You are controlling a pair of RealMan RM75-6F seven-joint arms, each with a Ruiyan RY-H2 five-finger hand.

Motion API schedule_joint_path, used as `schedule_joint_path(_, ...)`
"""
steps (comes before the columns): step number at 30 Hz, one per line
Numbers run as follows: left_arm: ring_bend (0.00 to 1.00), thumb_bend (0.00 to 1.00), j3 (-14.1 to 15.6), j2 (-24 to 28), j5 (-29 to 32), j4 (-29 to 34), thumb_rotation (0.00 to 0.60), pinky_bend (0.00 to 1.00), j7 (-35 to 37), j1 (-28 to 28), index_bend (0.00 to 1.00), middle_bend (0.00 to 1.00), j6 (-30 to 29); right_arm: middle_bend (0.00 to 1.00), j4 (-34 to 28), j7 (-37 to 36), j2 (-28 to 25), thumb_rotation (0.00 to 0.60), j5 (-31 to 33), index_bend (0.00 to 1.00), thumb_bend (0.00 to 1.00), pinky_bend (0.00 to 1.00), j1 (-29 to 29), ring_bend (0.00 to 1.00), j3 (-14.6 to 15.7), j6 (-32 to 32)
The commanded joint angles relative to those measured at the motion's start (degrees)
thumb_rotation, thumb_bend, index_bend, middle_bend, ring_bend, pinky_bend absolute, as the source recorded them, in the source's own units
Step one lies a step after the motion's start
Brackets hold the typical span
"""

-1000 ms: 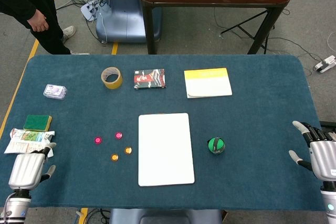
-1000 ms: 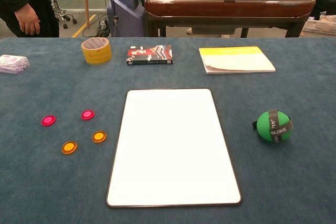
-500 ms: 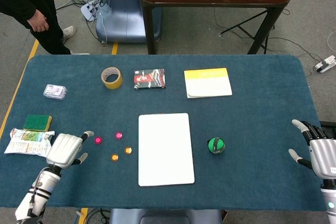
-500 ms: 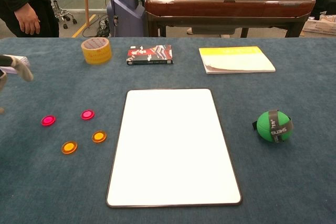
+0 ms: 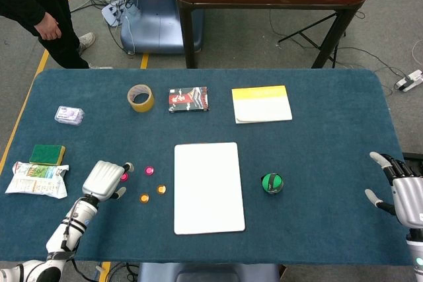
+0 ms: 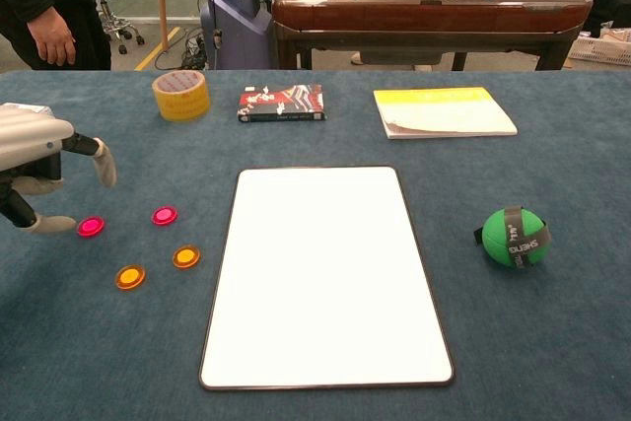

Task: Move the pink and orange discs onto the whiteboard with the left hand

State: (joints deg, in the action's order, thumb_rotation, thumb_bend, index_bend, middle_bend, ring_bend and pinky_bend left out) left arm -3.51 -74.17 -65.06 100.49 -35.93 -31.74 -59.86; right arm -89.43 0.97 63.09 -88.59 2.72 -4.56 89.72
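Two pink discs (image 6: 91, 227) (image 6: 165, 215) and two orange discs (image 6: 130, 277) (image 6: 186, 257) lie on the blue cloth, left of the whiteboard (image 5: 208, 187). The head view shows my left hand (image 5: 106, 179) hovering at the leftmost pink disc (image 5: 123, 176), its fingertips partly covering it. In the chest view the left hand (image 6: 39, 160) hangs just above and left of that disc with fingers apart, holding nothing. My right hand (image 5: 403, 193) stays at the table's right edge, fingers spread and empty.
A green ball (image 5: 272, 183) sits right of the whiteboard. At the back lie a tape roll (image 5: 141, 98), a dark booklet (image 5: 188, 99) and a yellow notebook (image 5: 262, 104). A green sponge (image 5: 47, 154), a packet (image 5: 38, 179) and a small plastic pack (image 5: 69, 115) lie at the left.
My left hand has travelled from the table's near left corner rightward and forward to the leftmost pink disc. The discs and the right hand have not moved.
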Motion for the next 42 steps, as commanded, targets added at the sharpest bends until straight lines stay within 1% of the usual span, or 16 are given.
schedule_joint_path(1,0.95,0.28,0.0,-2.3,1.5,-2.2,0.6,1.0,-1.6,-0.9,0.43,1.0,0.2,0.25,0.0,0.2,0.0,0.6,0.0,0.2,0.14,0.4,0.1,0.27,0.1,-0.2)
schedule_joint_path(7,0.95,0.28,-0.2,-3.3,5.9,-3.2,0.6,1.0,-2.4,-2.3,0.43,1.0,1.9,0.25,-0.1,0.3,0.0,0.6,-0.1,0.2,0.14,0.4,0.1,0.27,0.1,-0.2)
schedule_joint_path(21,0.95,0.28,0.2,-4.7,13.0,-5.6,0.6,1.0,-5.4,-4.7,0.44,1.0,2.5,0.25,-0.2,0.9,0.1,0.6,0.1,0.2,0.14,0.4,0.4,0.27,0.2,-0.8)
schedule_joint_path(42,0.96,0.28,1.1,-6.6,15.5,-9.6,0.6,1.0,-3.7,-6.4,0.47,1.0,3.2,0.25,-0.2,0.6,0.0,0.6,0.3,0.2,0.14,0.4,0.5,0.27,0.1,-1.0)
